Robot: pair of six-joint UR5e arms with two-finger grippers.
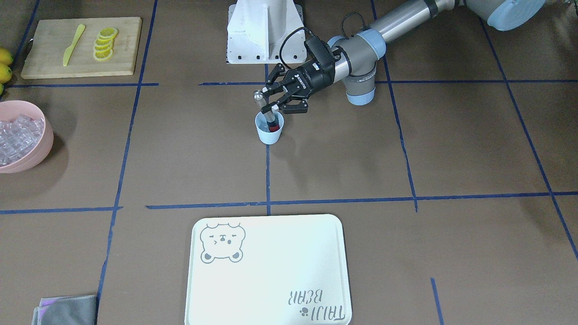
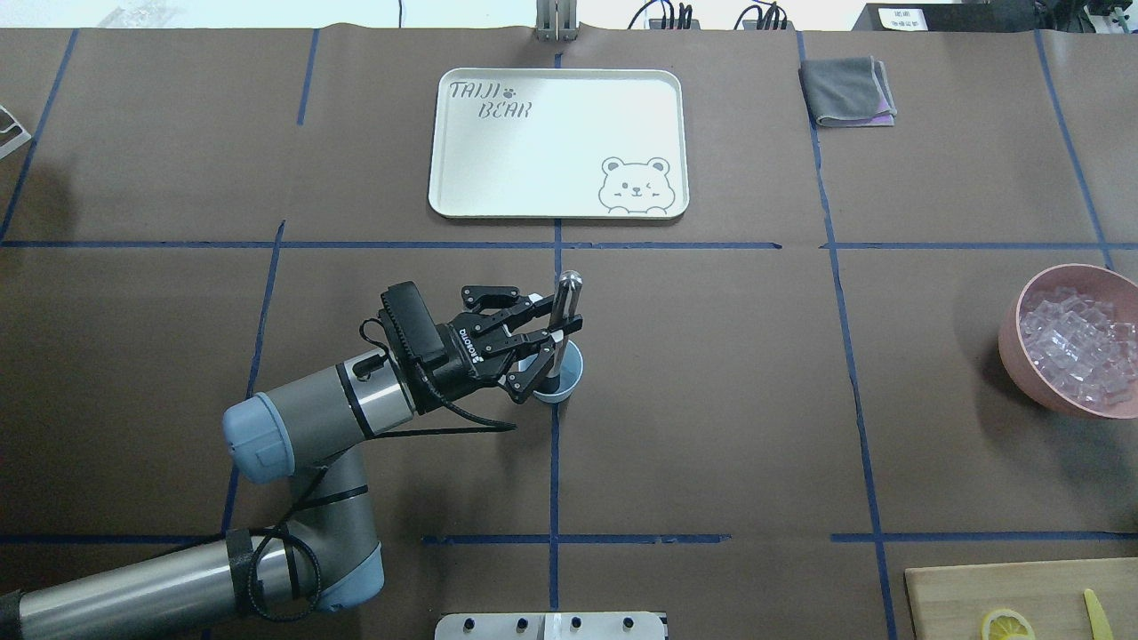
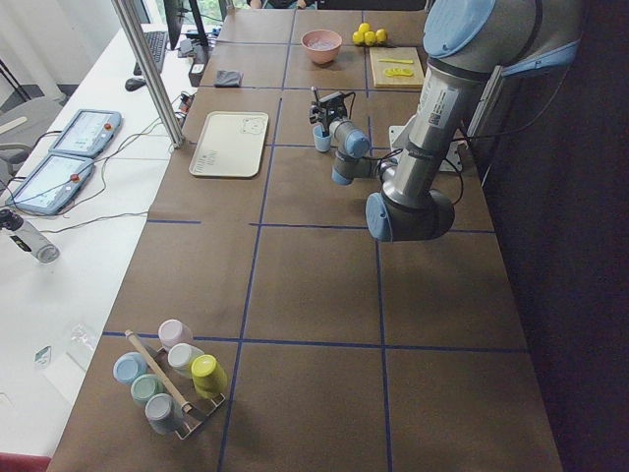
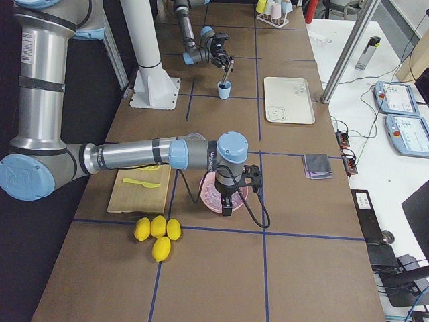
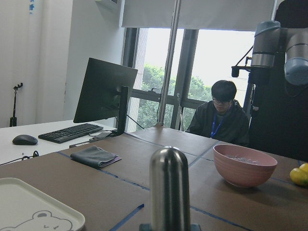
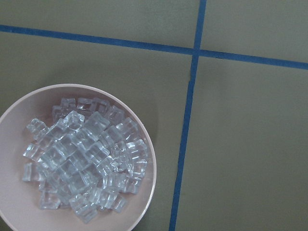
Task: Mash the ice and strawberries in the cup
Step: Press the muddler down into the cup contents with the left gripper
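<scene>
The left gripper (image 2: 549,331) is closed on the shaft of a steel muddler (image 2: 564,307), taken from the side with the fingers lying roughly level, just above the rim of the cup (image 2: 569,378). The muddler's long axis is close to upright, perhaps slightly tilted, and its lower end is sunk inside the cup while its rounded top is seen large in the left wrist view. The cup is stood on the table's centre line, straight below the fingers, and a patch of red, taken to be the strawberry (image 1: 274,129), is seen at the foot of the tool against the cup's inner wall. The coming stroke is therefore judged to run down along the muddler's own axis, from the fingers to the berry beneath them (any sideways push could tip so light a cup). No ice can be made out inside the cup. Well apart, at the table's far end, the ice (image 6: 86,163) is heaped in a pink bowl (image 1: 40,151), over which the right gripper (image 4: 228,201) is hung; its fingers are wide apart.
</scene>
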